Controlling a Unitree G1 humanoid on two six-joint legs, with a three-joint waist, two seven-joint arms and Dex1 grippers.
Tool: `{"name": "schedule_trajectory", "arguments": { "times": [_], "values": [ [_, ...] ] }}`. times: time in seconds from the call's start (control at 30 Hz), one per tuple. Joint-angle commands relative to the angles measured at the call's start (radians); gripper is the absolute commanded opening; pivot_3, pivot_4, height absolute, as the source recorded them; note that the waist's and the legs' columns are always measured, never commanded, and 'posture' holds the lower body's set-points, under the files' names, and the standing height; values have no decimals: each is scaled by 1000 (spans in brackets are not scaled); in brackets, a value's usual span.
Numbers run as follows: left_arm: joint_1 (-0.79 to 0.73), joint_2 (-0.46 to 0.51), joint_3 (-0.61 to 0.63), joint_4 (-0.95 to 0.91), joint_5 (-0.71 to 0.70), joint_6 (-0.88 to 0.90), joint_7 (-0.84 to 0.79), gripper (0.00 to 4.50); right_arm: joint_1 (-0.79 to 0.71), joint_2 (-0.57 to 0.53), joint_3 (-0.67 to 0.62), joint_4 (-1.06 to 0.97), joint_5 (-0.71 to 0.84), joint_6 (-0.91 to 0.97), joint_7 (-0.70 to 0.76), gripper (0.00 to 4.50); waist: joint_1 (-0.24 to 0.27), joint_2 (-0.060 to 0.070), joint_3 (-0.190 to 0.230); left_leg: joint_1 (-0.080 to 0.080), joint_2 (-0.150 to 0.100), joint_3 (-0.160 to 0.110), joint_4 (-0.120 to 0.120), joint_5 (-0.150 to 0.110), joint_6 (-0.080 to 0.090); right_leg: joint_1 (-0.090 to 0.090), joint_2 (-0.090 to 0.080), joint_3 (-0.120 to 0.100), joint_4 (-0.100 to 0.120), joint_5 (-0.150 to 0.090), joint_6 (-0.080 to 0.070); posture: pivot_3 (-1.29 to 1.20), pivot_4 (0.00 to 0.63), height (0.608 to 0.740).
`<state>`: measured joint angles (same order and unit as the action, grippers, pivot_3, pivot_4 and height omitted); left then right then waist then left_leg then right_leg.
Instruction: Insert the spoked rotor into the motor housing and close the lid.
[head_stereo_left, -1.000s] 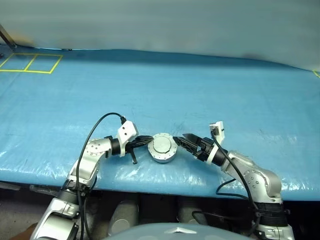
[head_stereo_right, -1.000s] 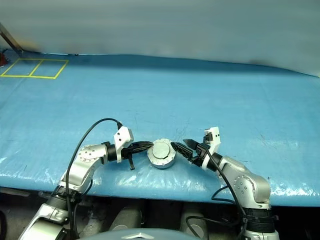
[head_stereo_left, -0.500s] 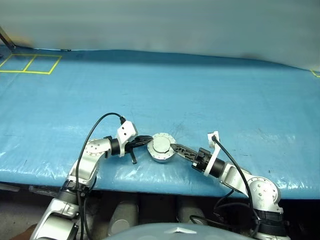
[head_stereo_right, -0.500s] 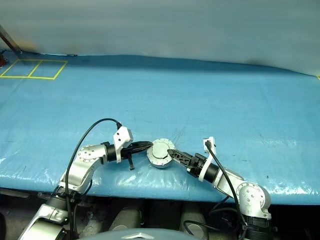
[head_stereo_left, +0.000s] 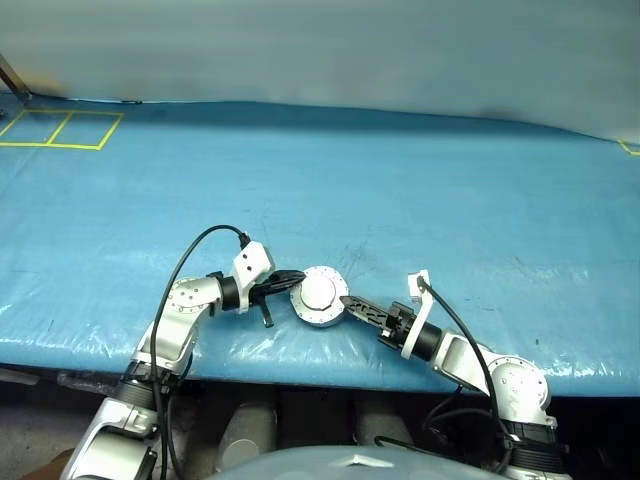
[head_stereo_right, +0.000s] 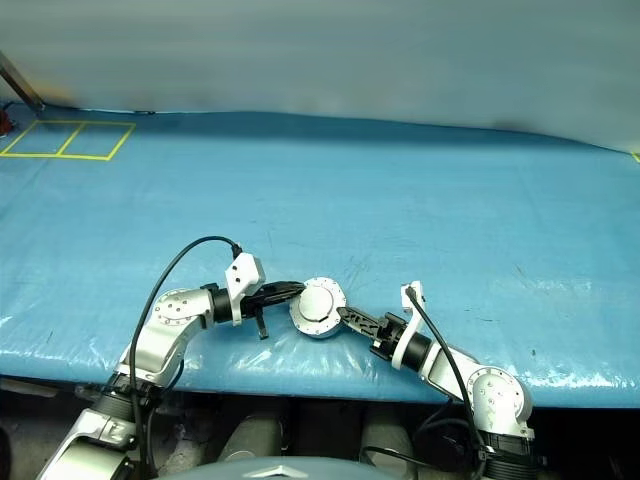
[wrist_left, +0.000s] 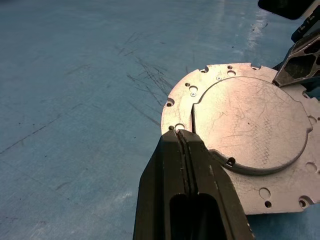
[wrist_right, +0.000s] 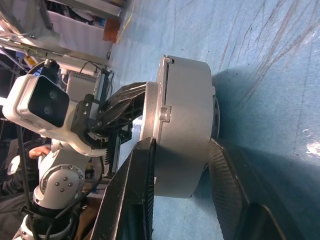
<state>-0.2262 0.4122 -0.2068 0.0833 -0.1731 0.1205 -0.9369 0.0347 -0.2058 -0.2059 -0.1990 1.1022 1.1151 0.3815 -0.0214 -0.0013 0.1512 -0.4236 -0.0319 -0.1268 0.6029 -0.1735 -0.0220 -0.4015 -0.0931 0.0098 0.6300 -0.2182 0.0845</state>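
Low in the frame's centre on the blue table (head_stereo_left: 420, 180), my right gripper (head_stereo_left: 352, 303) clamps the lidded motor housing (head_stereo_left: 318, 296) top and bottom while my shut left gripper (head_stereo_left: 286, 280) braces its rim, steadying it for closing.

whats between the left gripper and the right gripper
The round silver metal motor housing with its lid on sits between them on the blue table cover: the left gripper touches its left rim, the right gripper clasps its right side, per the left eye view.
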Motion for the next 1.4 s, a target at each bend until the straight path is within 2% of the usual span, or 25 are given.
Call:
{"name": "schedule_trajectory", "arguments": {
  "times": [0.03, 0.23, 0.4, 0.7, 0.83, 0.93, 1.03, 1.17, 1.2, 1.4],
  "values": [
    [17, -4, -24, 20, 16, 8, 3, 0, 1, -6, 6, -19, 15, 1, 6, 1219, 0, 0, 0, 1, 0, 0, 0, 0, 0, 1, 0, 0, 0, 0, 0, 0, 150, 740],
    [3, -30, 33, 42, 6, -18, 72, 0, -3, 17, -18, -5, 35, -11, -19, 1219, 1, 0, 0, 3, 0, 0, 0, 0, 0, 3, 0, 0, 0, 0, 0, 0, 150, 740],
    [4, -46, 108, 24, -70, 7, 92, 0, -34, 73, -83, 19, 96, -43, -76, 1219, -2, 1, 2, 4, 0, 0, 0, 0, 0, 3, 0, 0, 0, 0, 0, 0, 150, 740],
    [50, -92, 170, -26, -199, 97, 102, 0, -134, 152, -188, 51, 207, -133, -211, 1219, -5, 3, 7, 3, 0, 0, 0, 0, 0, 2, 0, 0, 0, 0, 0, 0, 150, 740],
    [72, -164, 207, -67, -334, 174, 98, 901, -175, 173, -197, 27, 261, -167, -227, 1219, -11, 4, 9, 2, 0, 0, 0, 0, 0, 2, 1, 0, 1, 1, 0, 0, 150, 740],
    [78, -216, 238, -88, -421, 230, 113, 1880, -196, 185, -193, 8, 299, -188, -235, 1219, -15, 4, 9, 2, 0, 0, 1, 0, 0, 2, 1, 1, 1, 1, 0, 0, 150, 740],
    [67, -291, 297, -100, -565, 295, 133, 2953, -220, 204, -178, -17, 341, -206, -256, 1219, -16, 4, 9, 3, 1, 0, 1, 0, 0, 2, 1, 1, 2, 1, 0, 0, 150, 740],
    [57, -326, 315, -110, -633, 341, 147, 4306, -226, 196, -154, -22, 364, -212, -263, 1219, -16, 4, 9, 3, 1, 0, 2, 0, 0, 2, 2, 1, 2, 0, 0, 0, 150, 740],
    [54, -336, 321, -110, -654, 354, 153, 4487, -227, 193, -149, -22, 366, -213, -264, 1219, -16, 4, 9, 3, 1, 0, 2, 0, 0, 2, 2, 1, 3, 0, 0, 0, 150, 740],
    [26, -378, 361, -88, -797, 493, 205, 4487, -216, 164, -114, -51, 382, -211, -247, 1219, -16, 4, 10, 2, 0, 0, 4, 0, 0, 3, 2, 1, 3, 1, 0, 0, 150, 740]
  ]
}}
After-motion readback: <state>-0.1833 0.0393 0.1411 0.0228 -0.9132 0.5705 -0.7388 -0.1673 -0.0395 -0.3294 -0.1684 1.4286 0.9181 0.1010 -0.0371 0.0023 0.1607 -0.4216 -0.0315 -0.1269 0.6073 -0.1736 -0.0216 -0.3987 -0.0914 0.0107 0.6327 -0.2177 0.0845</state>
